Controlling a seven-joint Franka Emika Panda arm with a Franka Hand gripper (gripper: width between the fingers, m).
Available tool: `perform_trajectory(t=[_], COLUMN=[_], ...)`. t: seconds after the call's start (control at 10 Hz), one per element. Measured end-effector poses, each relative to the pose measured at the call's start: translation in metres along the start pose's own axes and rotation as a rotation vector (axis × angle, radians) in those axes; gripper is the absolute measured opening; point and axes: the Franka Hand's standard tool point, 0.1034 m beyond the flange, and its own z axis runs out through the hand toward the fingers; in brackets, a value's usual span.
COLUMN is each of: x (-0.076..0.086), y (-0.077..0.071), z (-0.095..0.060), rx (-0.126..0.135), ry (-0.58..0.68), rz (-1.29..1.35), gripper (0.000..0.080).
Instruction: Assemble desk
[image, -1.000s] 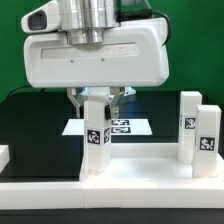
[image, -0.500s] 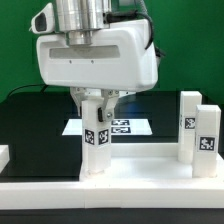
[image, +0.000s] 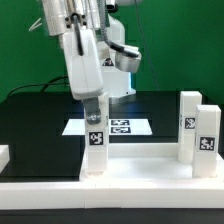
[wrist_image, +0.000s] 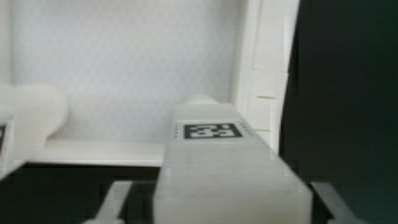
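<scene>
Rotated edge-on since before, gripper (image: 93, 100) jaws clasp upright leg (image: 95, 145).

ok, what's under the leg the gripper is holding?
The leg stands upright on the desk top, near its corner on the exterior view's left. The gripper clamps its upper end. Its seating in the joint beneath can't be judged.

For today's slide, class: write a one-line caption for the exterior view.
Gripper holds a tagged white leg upright on the desk top; two more legs stand at the exterior view's right.
</scene>
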Motion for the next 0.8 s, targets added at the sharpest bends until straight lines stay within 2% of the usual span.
perform_trajectory(t=[0.1,0.2,0.3,0.4,0.5,0.6,0.8], x=[0.000,0.000,0.000,0.001,-0.004,-0.011,-0.007], y=[0.000,0.000,0.000,0.001,0.004,0.006,0.006], z=[0.000,0.000,0.000,0.001,0.002,0.003,0.003], rx=[-0.001,-0.001,-0.001,-0.020,-0.047,-0.070,-0.073], ry=[0.001,0.001,0.001,0.025,0.028,0.029,0.028], rz=[-0.001,-0.027,-0.030,-0.290,-0.471,-0.564,-0.710], gripper=[0.0293,0.0363,0.0505,0.0603,0.0603,0.0641,0.0648])
